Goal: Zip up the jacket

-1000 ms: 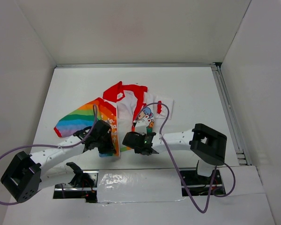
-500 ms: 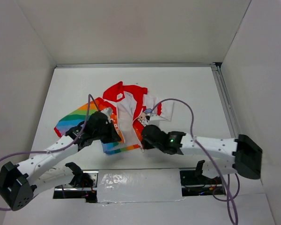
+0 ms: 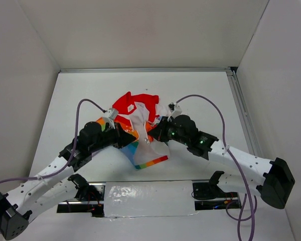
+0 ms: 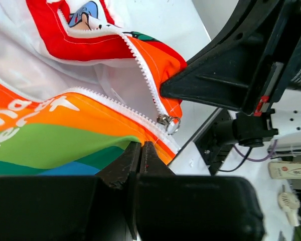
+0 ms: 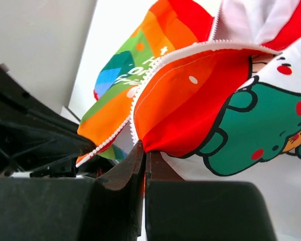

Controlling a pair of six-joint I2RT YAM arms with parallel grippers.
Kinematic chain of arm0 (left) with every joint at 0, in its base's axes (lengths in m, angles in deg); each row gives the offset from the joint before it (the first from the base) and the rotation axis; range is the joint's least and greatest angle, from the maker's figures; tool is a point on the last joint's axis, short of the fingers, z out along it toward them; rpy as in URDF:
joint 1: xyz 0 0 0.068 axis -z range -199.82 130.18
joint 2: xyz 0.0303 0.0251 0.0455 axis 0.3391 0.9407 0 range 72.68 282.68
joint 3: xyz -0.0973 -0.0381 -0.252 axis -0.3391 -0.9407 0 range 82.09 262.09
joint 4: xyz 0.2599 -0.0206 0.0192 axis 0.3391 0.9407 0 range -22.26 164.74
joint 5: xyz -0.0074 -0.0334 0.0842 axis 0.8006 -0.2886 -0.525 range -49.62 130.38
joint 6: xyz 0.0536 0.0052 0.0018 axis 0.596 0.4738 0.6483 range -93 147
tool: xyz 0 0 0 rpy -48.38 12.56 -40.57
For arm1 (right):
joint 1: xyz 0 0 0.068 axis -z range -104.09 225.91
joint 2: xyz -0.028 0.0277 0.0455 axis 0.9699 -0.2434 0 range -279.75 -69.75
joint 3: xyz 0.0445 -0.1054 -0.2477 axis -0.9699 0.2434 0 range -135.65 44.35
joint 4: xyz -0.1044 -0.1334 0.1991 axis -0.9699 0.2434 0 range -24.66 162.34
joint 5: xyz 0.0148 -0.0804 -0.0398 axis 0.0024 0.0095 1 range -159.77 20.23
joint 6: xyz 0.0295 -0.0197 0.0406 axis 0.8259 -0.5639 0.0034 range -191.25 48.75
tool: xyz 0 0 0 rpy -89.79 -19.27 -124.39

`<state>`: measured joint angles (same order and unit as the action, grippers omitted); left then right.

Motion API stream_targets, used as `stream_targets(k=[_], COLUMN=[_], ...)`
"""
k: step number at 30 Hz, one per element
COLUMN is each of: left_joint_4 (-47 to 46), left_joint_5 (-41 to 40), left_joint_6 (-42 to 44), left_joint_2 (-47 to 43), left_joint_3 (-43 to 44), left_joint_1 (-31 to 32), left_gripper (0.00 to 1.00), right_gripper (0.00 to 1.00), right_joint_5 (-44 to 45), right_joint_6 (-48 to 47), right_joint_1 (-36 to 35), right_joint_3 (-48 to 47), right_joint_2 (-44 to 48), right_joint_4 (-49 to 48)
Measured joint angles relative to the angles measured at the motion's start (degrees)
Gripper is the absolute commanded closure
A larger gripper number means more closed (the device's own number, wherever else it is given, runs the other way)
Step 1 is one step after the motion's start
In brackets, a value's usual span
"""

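At the middle of the counter (image 3: 205,95), the jacket (image 3: 133,103) is held bunched and partly raised between the two hands. The left hand (image 4: 142,150) is clenched on the rainbow front hem just left of the slider (image 4: 168,122). The right hand (image 5: 144,150) is clenched on the orange corner of the other front. The zip lies open, so the joining step appears to be in hand. Next, the free row of teeth must be fed squarely into the slider, both hems being held taut.
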<state>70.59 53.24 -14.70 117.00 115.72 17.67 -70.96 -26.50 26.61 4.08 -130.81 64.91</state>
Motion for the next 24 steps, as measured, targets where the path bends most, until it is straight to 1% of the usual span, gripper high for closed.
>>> stream_targets(k=[3, 5, 9, 10, 11, 12, 15, 16, 18, 20, 24], left_joint_4=[-0.11, 1.62, 4.61, 5.92, 7.54, 9.44, 16.65, 18.34, 22.25, 25.03, 28.48], left_joint_5=[-0.92, -1.38, 2.23, 3.67, 4.9, 5.92, 7.8, 8.0, 8.07, 7.39, 6.49], left_joint_6=[0.92, 0.59, -2.27, -3.34, -3.89, -4.74, -6.67, -7.15, -8.26, -9.7, -12.33], left_joint_2=[0.76, 1.9, 3.19, 3.04, 2.82, 2.45, 0.04, -0.87, -1.88, -0.94, 6.43], left_joint_3=[-0.15, -0.22, -4.68, -6.43, -8.07, -9.46, -10.82, -10.62, -9.4, -7.91, -4.68], left_joint_1=[0.13, 0.15, 0.22, 0.26, 0.33, 0.48, 0.85, 0.94, 1.03, 1.4, 2.03], left_gripper=[1.0, 1.0, 1.0, 0.83, 0.69, 0.63, 0.13, 0.01, 0.01, 0.01, 0.01], right_gripper=[1.0, 1.0, 1.0, 1.0, 1.0, 1.0, 1.0, 1.0, 1.0, 1.0, 1.0], right_joint_5=[0.17, 0.63, 2.23, 2.67, 2.97, 3.23, 3.96, 4.13, 4.61, 5.07, 5.57], right_joint_6=[0.85, 1.36, 2.36, 2.51, 2.6, 2.78, 2.95, 2.95, 2.93, 2.91, 2.75], right_joint_1=[0.46, 0.68, 1.38, 1.38, 1.4, 1.4, 1.4, 1.4, 1.31, 1.29, 1.05], right_joint_3=[-2.01, -2.03, -1.81, -1.51, -1.05, -0.5, 0.5, 0.59, 0.59, 0.59, 0.66], right_joint_2=[-1.84, -2.21, -5.35, -6.6, -7.91, -9.11, -11.65, -11.96, -12.13, -12.2, -12.26], right_joint_4=[3.02, 5.75, 11.17, 11.72, 12.15, 12.52, 14.01, 14.34, 14.29, 14.27, 14.25])
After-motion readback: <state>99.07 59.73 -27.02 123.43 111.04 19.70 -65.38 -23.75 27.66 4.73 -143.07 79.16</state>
